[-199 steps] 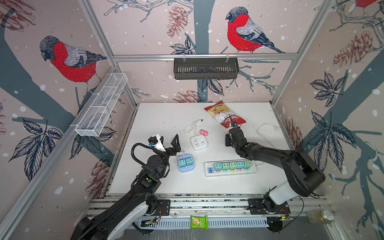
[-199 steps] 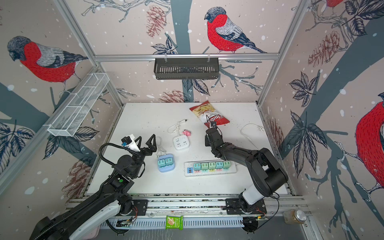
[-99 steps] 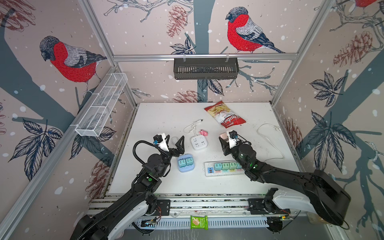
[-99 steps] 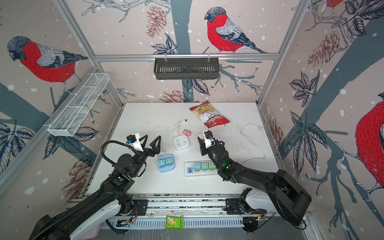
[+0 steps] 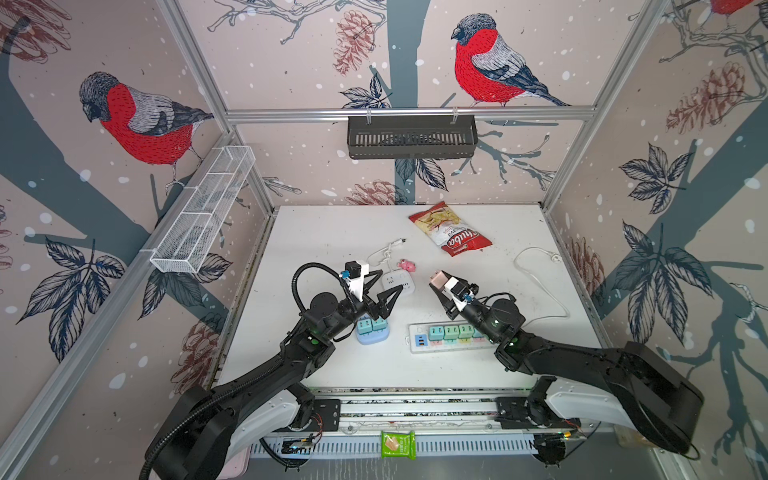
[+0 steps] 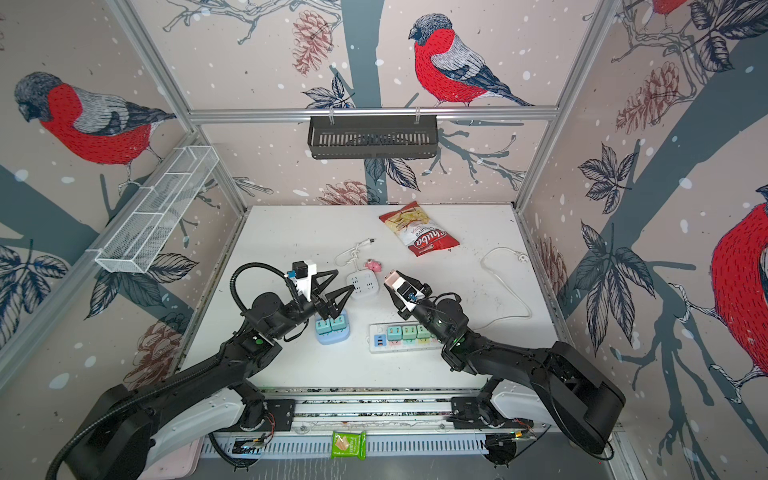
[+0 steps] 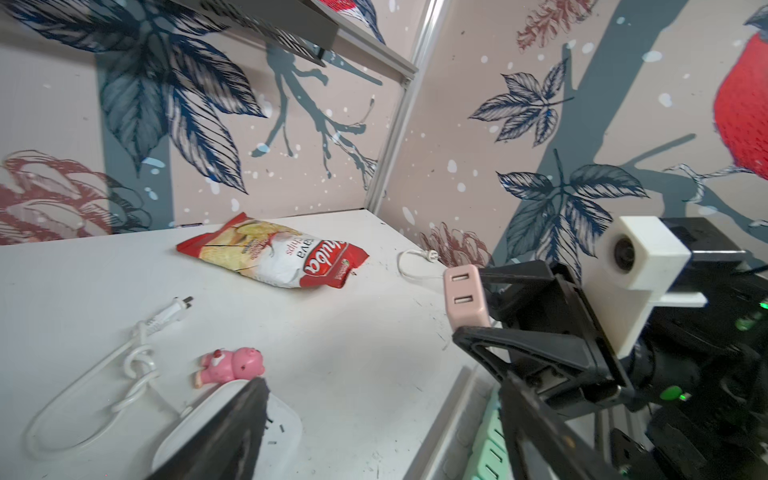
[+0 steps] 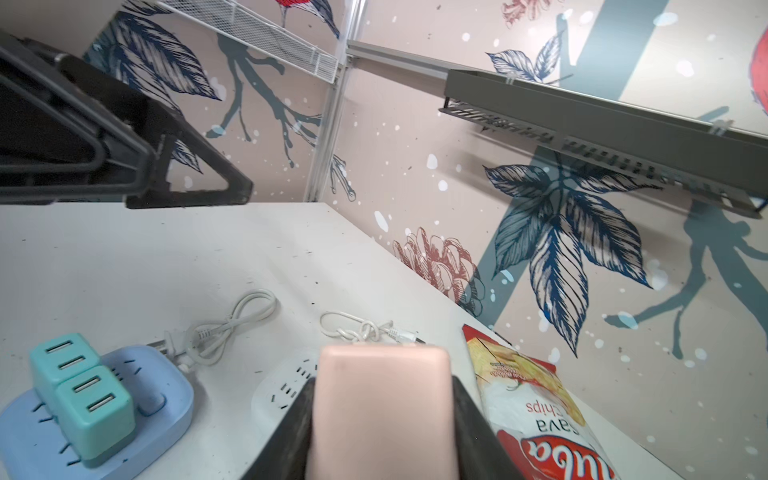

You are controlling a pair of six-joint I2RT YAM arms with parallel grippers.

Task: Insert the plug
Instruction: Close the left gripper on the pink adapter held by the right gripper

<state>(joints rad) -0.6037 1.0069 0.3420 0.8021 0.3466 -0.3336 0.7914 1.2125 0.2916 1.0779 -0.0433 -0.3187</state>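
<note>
Pink plug (image 5: 436,278) sits clamped in the right tool (image 5: 441,286); left tool (image 5: 390,281), jaws apart, hovers at its nine o'clock.

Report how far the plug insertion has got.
Done: the pink plug is lifted off the table, clamped in the right gripper. Teal adapters already sit in the long strip and the blue socket block. In hand: the plug hangs in the air near the white socket block, where the open left gripper hovers. Left: the insertion itself; the plug is in no socket yet.
</note>
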